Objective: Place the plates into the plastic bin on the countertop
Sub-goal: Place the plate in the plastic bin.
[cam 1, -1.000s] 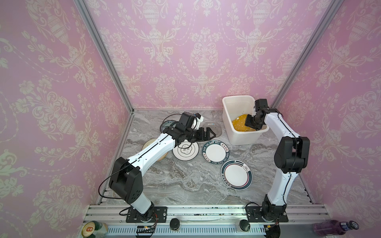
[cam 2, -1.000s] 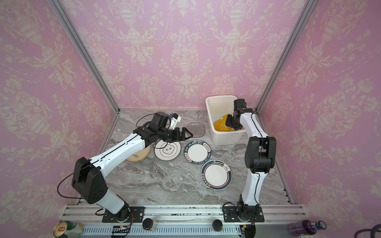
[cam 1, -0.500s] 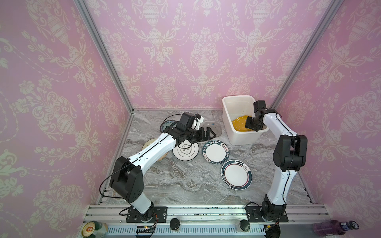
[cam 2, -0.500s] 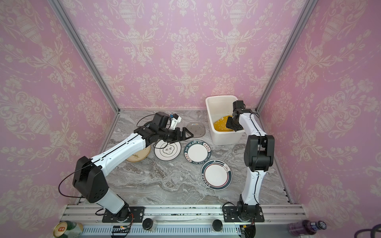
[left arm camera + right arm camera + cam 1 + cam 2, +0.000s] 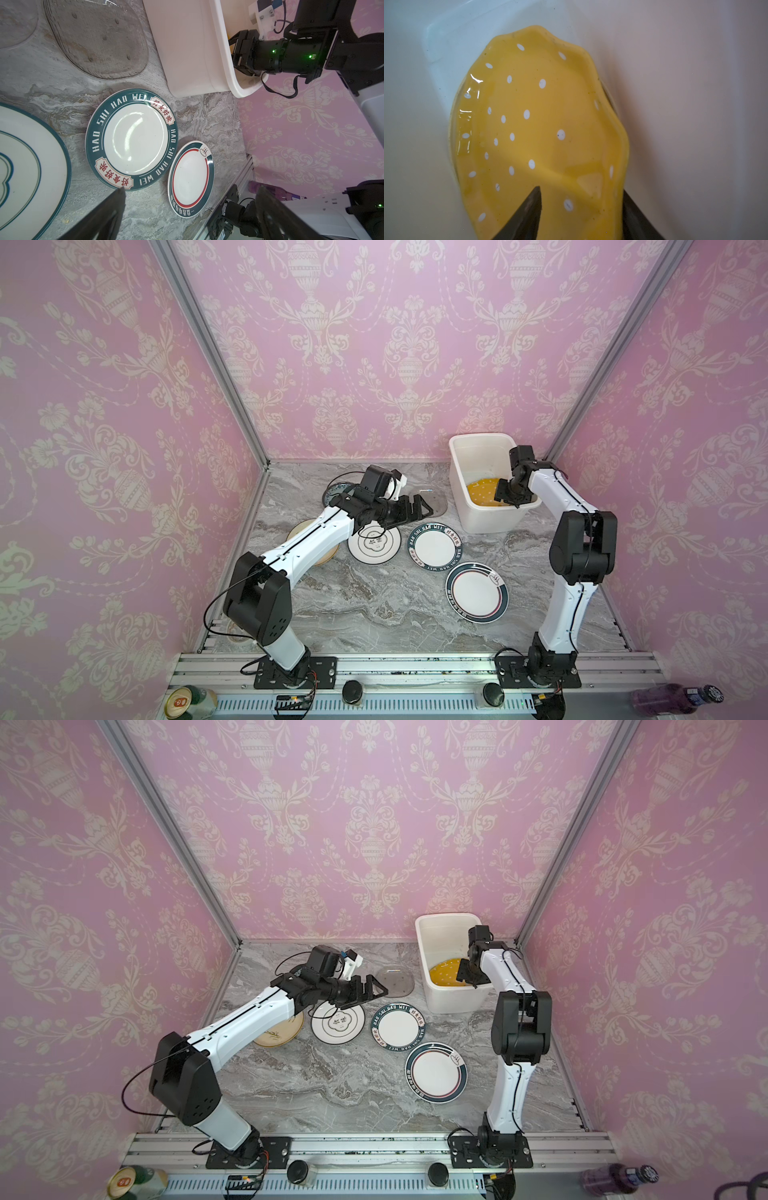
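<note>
The white plastic bin [image 5: 490,518] stands at the back right of the marble countertop [image 5: 374,605]. Inside it lies the orange plate with white dots [image 5: 542,124], resting on a clear glass plate whose rim [image 5: 463,116] shows. My right gripper [image 5: 580,189] reaches into the bin, open, its jaws straddling the orange plate's rim. My left gripper [image 5: 424,508] hovers open and empty over the counter, between a scallop-lined white plate [image 5: 374,547] and a smoky glass plate [image 5: 397,982]. Two dark-rimmed white plates [image 5: 434,547] [image 5: 476,592] lie in front of the bin.
A cream plate [image 5: 324,562] lies partly under my left forearm. A teal patterned plate [image 5: 334,491] sits behind that arm. Pink walls close the back and both sides. A can [image 5: 187,701] and a purple bottle [image 5: 673,697] lie beyond the front rail.
The right gripper's jaws have spread apart around the orange plate's rim inside the bin. The left arm has hardly moved.
</note>
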